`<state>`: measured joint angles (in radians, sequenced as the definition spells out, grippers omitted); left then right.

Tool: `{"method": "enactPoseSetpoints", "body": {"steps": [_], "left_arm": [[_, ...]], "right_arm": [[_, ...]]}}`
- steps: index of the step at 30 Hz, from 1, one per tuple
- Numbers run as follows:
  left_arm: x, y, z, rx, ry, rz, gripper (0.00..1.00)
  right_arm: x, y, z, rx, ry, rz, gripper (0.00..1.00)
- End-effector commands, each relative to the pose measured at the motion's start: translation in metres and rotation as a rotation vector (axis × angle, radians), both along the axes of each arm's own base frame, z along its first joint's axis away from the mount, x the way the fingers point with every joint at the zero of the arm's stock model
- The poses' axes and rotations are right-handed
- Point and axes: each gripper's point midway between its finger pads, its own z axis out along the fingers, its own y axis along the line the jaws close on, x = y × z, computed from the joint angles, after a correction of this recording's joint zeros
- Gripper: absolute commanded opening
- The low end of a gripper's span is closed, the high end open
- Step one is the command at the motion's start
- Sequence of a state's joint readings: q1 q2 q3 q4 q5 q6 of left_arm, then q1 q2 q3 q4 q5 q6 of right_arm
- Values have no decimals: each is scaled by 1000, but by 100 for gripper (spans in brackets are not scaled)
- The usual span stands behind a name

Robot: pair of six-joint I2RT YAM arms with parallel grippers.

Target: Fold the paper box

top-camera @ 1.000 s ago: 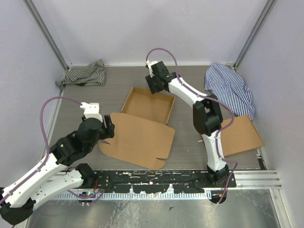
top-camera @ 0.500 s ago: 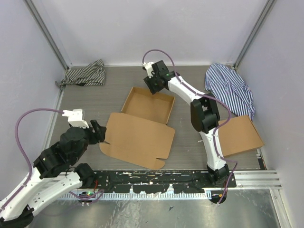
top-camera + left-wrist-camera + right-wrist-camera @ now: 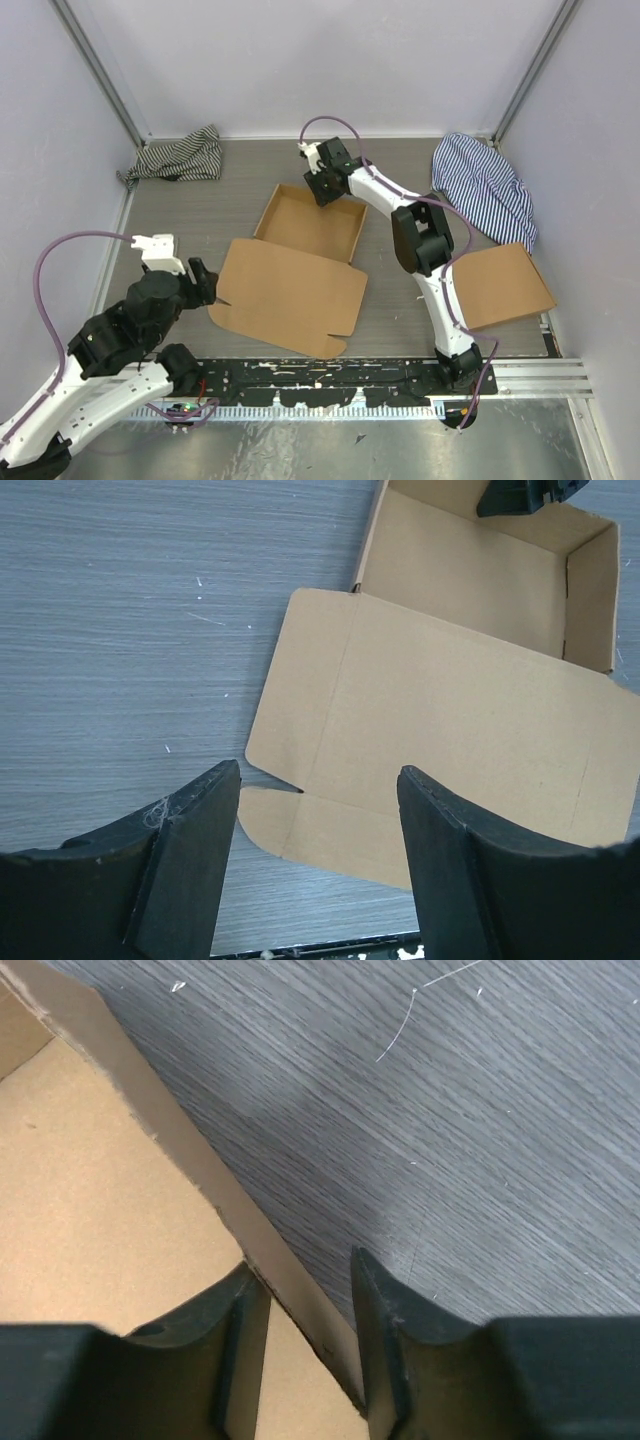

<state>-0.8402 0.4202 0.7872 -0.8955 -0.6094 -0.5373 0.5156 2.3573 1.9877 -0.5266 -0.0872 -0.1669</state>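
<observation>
Cardboard sits mid-bench: the paper box (image 3: 300, 275) has its tray half standing with walls raised on the far side, and its big lid panel lies flat on the bench (image 3: 190, 215), reaching toward me. My worry is the far wall. The right fingers (image 3: 324, 192) straddle its top edge, and if I close or push off-centre, the thin wall could buckle or the light box could skate across the bench. In the right wrist view the wall edge runs diagonally between those fingers (image 3: 390, 1330), with bare bench showing beside one of them, so I judge them apart and not yet clamped. The other risk is the lid: nothing pins it, so any tug on the tray would drag it out of line with the left fingers (image 3: 203, 272). Those hang spread wide, holding nothing, just off the lid's near left corner, where a small rounded tab pokes out between them (image 3: 190, 850). A second flat cardboard box (image 3: 505, 285) lies well apart to the right, with striped cloths (image 3: 180, 157) at the far corners.
</observation>
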Motion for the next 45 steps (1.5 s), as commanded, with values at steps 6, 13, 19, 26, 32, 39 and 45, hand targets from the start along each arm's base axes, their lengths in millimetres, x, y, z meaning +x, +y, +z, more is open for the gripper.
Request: {"method": "enactPoseSetpoints", "body": {"steps": [6, 13, 19, 26, 32, 39, 45], "left_arm": [[-6, 14, 3, -28, -46, 28, 71], [-9, 18, 7, -64, -78, 28, 70], [-10, 14, 7, -67, -70, 11, 70], [-10, 13, 6, -67, -66, 5, 69], [-11, 15, 7, -65, -65, 15, 69], [-11, 16, 7, -73, -69, 15, 68], [-11, 14, 6, -69, -64, 10, 69]], "right_arm": [[4, -31, 8, 64, 53, -237, 5], [-50, -114, 10, 221, 231, -661, 1], [-118, -131, 22, 369, 270, -890, 2], [-203, -48, 38, 469, 377, -955, 21], [-261, 27, 70, 432, 339, -819, 46], [-223, 17, 151, 320, -93, -456, 72], [-165, 17, 178, 256, -142, -221, 84]]}}
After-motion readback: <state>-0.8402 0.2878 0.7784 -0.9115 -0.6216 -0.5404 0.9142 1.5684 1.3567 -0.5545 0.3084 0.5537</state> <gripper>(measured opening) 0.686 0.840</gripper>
